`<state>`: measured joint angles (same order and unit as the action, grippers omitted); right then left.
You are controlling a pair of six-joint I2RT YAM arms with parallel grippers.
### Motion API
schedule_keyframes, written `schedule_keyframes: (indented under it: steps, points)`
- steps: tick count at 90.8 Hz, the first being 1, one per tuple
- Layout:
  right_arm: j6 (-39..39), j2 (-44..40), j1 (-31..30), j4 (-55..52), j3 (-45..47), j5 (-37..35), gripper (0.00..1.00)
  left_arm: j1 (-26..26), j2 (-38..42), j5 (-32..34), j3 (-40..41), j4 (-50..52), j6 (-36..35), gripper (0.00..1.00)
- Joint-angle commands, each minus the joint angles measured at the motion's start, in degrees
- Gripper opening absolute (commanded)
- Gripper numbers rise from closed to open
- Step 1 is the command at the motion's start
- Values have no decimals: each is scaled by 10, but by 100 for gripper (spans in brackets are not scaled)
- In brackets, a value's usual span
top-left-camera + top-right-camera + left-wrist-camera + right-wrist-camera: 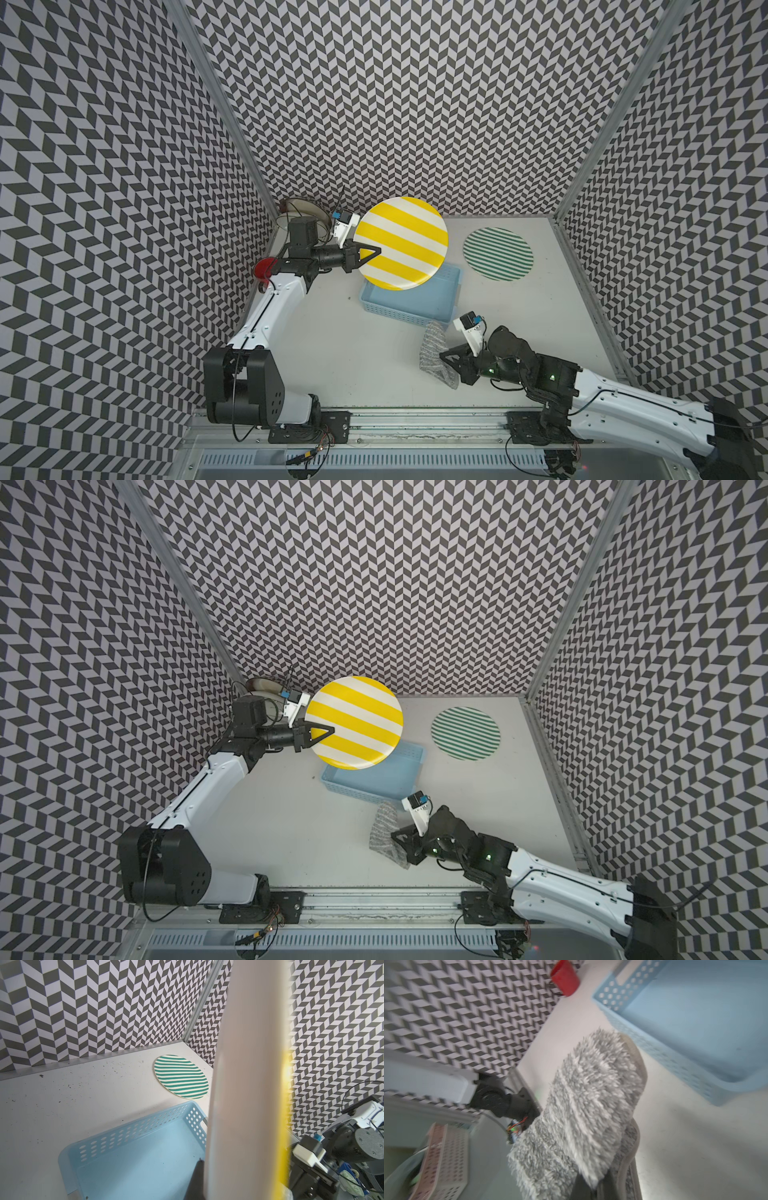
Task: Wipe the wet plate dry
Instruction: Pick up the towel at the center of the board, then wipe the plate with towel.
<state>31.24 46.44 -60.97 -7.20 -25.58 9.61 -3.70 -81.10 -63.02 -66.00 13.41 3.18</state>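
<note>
While aloft with plate, left arm outstretched

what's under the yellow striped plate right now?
The blue basket; the left claw holds the plate above it. In a top view the plate covers the basket's far corner. The left wrist view shows bare basket floor, part hidden by the plate.

Overhead stereo pair; wrist closeups sharing basket
</note>
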Motion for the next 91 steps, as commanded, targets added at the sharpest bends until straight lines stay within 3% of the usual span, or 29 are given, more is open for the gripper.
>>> schedule_keyframes:
  steps: [1, 22, 40, 51, 70, 91]
  points:
    - [-79, 19, -3, 58, -71, 85, 0, 2, 10, -9, 5, -48, 16, 0]
    - [-142, 68, 0, 158, -180, -162, 0, -5, 13, -17, 27, -97, 64, 0]
    - [-218, 254, 2, 117, -406, -324, 0, -19, 19, -18, 39, -102, 60, 0]
    - [-231, 364, 14, 86, -534, -365, 0, -26, 24, -20, 45, -103, 53, 0]
    - [-222, 509, 51, 57, -693, -361, 0, -35, 36, -26, 53, -102, 46, 0]
    - [-164, 551, 92, 39, -703, -404, 0, -35, 45, -31, 53, -99, 40, 0]
